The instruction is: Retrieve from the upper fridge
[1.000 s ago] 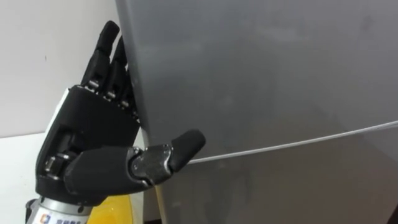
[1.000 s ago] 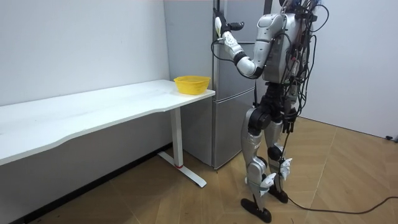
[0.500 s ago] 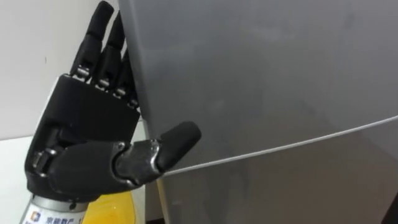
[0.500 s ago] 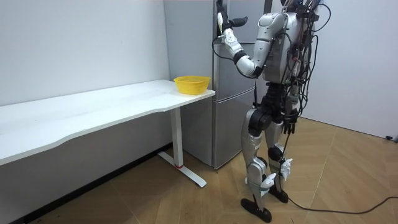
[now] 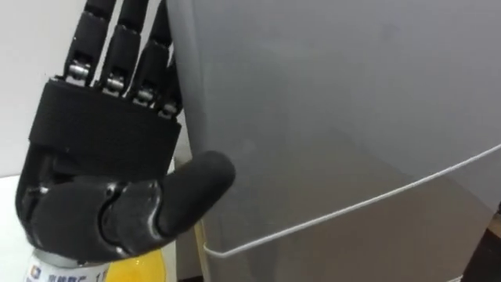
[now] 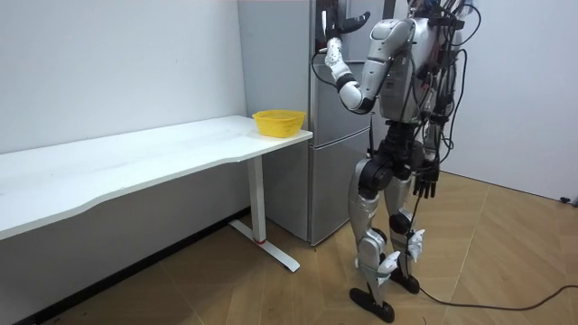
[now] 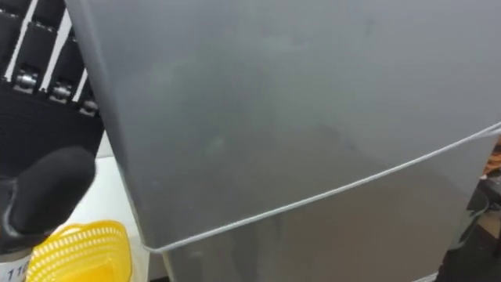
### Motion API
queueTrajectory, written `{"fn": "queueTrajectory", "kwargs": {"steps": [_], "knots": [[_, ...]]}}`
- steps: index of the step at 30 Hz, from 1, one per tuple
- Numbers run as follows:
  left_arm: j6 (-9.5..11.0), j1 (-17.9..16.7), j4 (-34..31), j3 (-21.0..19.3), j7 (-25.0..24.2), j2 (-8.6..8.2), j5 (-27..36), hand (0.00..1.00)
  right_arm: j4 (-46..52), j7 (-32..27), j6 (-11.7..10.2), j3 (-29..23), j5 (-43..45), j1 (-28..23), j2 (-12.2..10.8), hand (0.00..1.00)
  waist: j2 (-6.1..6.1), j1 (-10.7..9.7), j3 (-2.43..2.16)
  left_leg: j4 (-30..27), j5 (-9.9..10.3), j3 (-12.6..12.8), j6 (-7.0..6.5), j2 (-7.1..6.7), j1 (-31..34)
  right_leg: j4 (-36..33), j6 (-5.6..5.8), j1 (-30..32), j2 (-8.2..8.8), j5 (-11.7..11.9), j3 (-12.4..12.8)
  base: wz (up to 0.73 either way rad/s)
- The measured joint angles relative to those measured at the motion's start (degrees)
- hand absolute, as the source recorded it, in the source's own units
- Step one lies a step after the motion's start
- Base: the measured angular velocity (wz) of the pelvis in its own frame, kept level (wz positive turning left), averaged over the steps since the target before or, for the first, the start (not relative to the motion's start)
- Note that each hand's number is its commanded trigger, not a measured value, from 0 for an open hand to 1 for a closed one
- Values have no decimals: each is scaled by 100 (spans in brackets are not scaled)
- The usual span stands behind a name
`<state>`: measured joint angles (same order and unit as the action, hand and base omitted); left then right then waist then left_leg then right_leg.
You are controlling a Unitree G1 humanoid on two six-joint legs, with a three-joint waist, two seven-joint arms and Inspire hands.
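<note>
Left eye view: the left robot hand (image 5: 102, 164) is up at the left edge of the grey metal upper fridge door (image 5: 329, 102) — hand wide, fingers straight along the edge, thumb laid on the door's front. A yellow mesh plastic basket (image 5: 137, 270) peeks out below the wrist.

Room view: the robot stands facing the tall grey fridge (image 6: 275, 108), left arm raised. The right robot hand (image 6: 425, 183) hangs by the hip, fingers loose. The basket sits on the long white surface (image 6: 135, 158), at the end beside the fridge.

Right eye view: door up close — basket lower left.
</note>
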<state>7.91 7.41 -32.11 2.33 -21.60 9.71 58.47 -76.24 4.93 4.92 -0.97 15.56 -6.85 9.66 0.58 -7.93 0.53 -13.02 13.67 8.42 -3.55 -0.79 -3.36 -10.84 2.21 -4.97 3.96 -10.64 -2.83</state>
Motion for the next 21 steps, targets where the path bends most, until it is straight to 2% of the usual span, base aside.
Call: {"fn": "queueTrajectory", "kwargs": {"steps": [4, 11, 13, 17, 20, 21], "knots": [[5, -1, 26, 140, -267, 4, 231, 0, -17, 3, 4, -41, -103, 1, 3, 0, 25, -105, 22, 26, 39, 79, -58, -1, 15, 4, 33, 1, 5, 48, 53, -10], [38, 131, 68, 517, -597, 43, 237, 0, -66, 44, -15, -36, -245, -1, 9, 0, 31, -167, 22, 27, 58, 224, -91, 0, -16, 7, 63, 33, 6, 110, 124, -11], [85, 134, 64, 582, -762, 53, 267, 0, -62, 104, -43, -43, -304, 10, 23, 0, 17, -288, 14, 26, 64, 233, -101, 0, -3, -1, 70, 59, 9, 124, 125, -2], [89, 159, 54, 751, -847, 59, 274, 0, -64, 111, -59, -48, -398, 10, 32, 0, -6, -393, -12, 8, 63, 266, -105, 0, 60, -5, 76, 128, 9, 151, 146, -5], [68, 331, 54, 952, -918, 65, 275, 0, -35, 157, -34, -45, -399, 0, 54, 0, 3, -447, -20, -34, 67, 364, -111, 5, 95, -2, 86, 215, 6, 163, 271, -15], [6, 406, 55, 1015, -943, 66, 277, 0, -26, 182, -6, -42, -400, -22, 66, 0, 8, -481, -23, -31, 68, 397, -112, 9, 92, -1, 88, 213, 1, 164, 295, -20]]}}
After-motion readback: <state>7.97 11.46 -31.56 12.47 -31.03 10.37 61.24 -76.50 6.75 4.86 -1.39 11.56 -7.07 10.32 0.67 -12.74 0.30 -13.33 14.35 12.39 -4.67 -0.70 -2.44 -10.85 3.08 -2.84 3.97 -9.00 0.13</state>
